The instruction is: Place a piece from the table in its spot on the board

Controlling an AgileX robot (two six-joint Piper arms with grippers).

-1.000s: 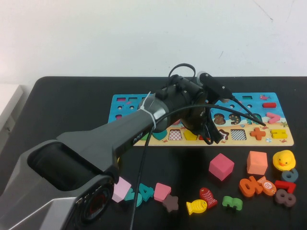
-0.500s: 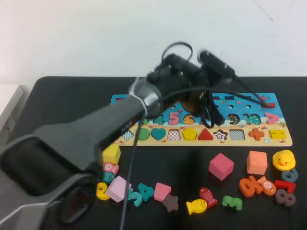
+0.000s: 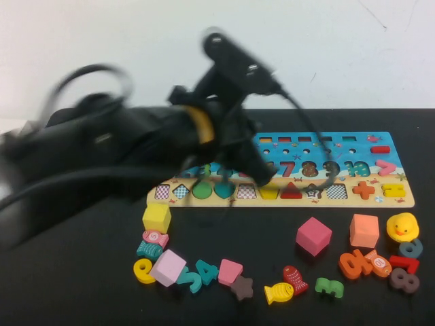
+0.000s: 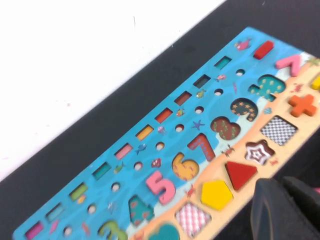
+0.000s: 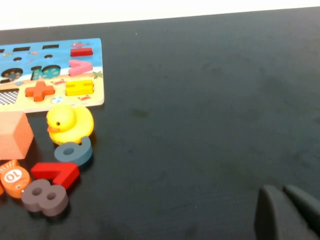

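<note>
Left gripper (image 4: 280, 210) hangs above the board (image 4: 150, 125) with its fingers together, holding nothing. Just beside it the piece (image 4: 216, 194) lies flat in its cut-out between checkered square and red triangle, one corner pointing toward the numerals. Right gripper (image 5: 287, 210) is closed over bare table (image 5: 200, 100)

The board (image 4: 150, 165) carries numeral cut-outs in a row, only the 5 filled: a green 3 (image 4: 111, 231), teal 4 (image 4: 140, 209), pink 5 (image 4: 161, 185), orange 6 (image 4: 185, 166), red 7 (image 4: 202, 146), brown 8 (image 4: 225, 128), dark 9 (image 4: 244, 108) and teal 10 (image 4: 268, 86); an orange plus sign (image 4: 302, 105) sits by its tan edge. Loose on the bench (image 5: 210, 100) lie a grey 8 (image 5: 44, 196), a red 7 (image 5: 54, 173), a blue-grey piece that looks like a 9 (image 5: 74, 151) and an orange disc printed 10 (image 5: 12, 175)
</note>
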